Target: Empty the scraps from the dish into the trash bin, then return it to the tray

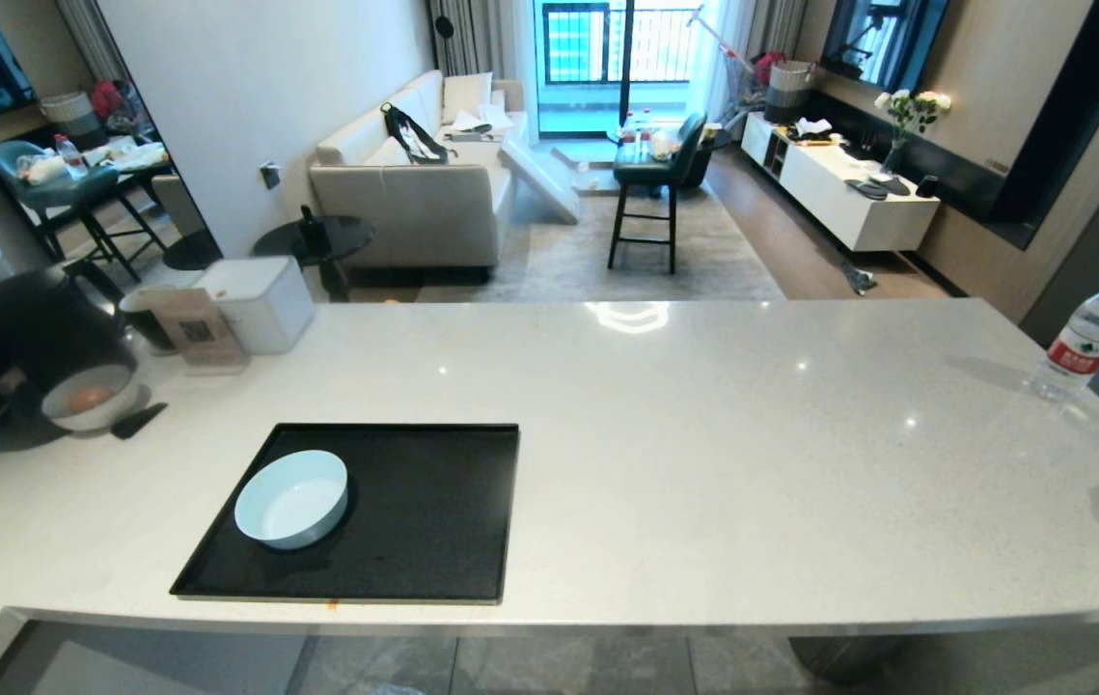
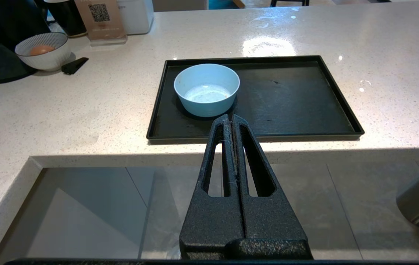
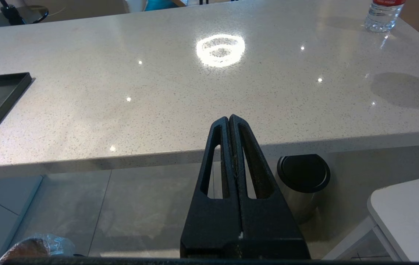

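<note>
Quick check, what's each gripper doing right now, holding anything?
Left gripper: closed, holding nothing, short of the counter edge facing the dish.
Right gripper: closed, holding nothing, also short of the counter.

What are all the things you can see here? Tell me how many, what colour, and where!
dish: one, pale blue, empty, on the tray's left part
tray: one, black, on the counter near its front edge
grey-white bowl: one, orange lump inside, counter's far left
water bottle: one, clear, red cap, counter's far right
steel bin: one, black top, on the floor under the counter
bagged bin: one, clear liner, on the floor
left gripper: black, shut, before the counter
right gripper: black, shut, before the counter
</note>
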Controlling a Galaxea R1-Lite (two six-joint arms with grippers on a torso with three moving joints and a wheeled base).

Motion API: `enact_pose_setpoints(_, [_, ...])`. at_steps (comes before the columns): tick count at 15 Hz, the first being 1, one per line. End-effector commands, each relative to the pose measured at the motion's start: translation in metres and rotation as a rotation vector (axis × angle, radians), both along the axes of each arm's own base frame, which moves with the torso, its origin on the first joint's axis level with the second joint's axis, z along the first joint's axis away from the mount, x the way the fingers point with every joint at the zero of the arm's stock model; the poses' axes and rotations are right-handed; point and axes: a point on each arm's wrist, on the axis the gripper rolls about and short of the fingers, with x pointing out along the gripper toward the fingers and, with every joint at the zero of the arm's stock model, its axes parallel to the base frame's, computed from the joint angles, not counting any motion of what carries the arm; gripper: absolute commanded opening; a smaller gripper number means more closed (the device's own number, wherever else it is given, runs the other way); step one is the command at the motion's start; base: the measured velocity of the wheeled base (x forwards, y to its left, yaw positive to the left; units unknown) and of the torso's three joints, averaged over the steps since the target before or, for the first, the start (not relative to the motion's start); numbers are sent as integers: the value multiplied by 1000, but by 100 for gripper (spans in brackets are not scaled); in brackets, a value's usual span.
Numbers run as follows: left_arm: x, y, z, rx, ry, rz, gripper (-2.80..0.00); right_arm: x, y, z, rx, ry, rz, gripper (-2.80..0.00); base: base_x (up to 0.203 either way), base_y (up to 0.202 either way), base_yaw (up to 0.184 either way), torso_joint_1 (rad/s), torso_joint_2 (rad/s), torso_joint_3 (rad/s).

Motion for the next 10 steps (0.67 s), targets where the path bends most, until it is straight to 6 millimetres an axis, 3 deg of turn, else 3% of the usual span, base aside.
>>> enact_pose_setpoints(1, [0, 0, 0, 0, -1, 0, -280, 0, 0, 0, 1, -1, 0, -280, 0, 0, 0, 0, 0, 0])
enact_pose_setpoints(10, [0, 0, 0, 0, -1, 0, -280, 0, 0, 0, 1, -1, 0, -280, 0, 0, 0, 0, 0, 0])
